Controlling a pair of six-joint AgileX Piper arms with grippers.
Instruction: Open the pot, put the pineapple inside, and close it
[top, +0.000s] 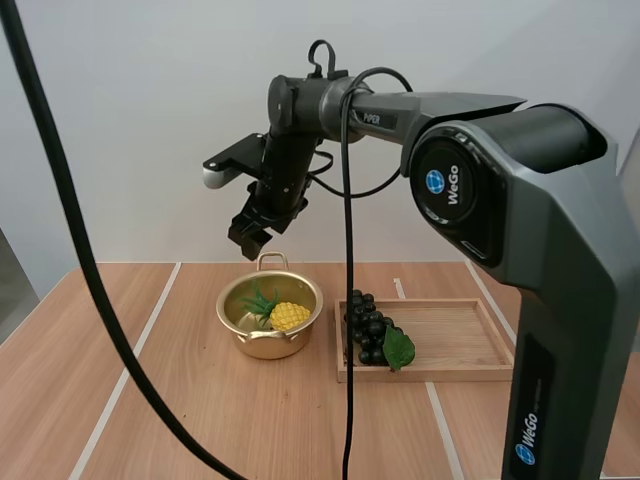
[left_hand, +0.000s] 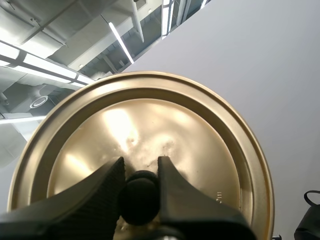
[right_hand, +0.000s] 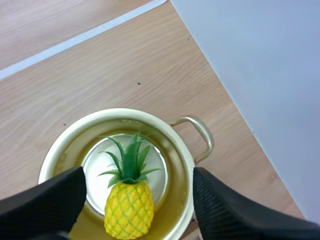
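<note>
The gold pot (top: 229, 302) stands uncovered on the table, with the yellow pineapple (top: 288, 316) lying inside it. My right gripper (top: 254, 234) hangs above the pot's far handle. In the right wrist view that gripper (right_hand: 139, 176) is open, its fingers wide apart over the pot (right_hand: 176, 141) and the pineapple (right_hand: 128, 206), touching neither. In the left wrist view my left gripper (left_hand: 141, 169) is shut on the black knob (left_hand: 139, 199) of the gold lid (left_hand: 150, 120), which is held up in the air, away from the pot.
A wooden tray (top: 455, 340) sits right of the pot, with a dark bunch of grapes (top: 367, 328) and a green leaf at its left end. Bare wooden tabletop lies left of and in front of the pot.
</note>
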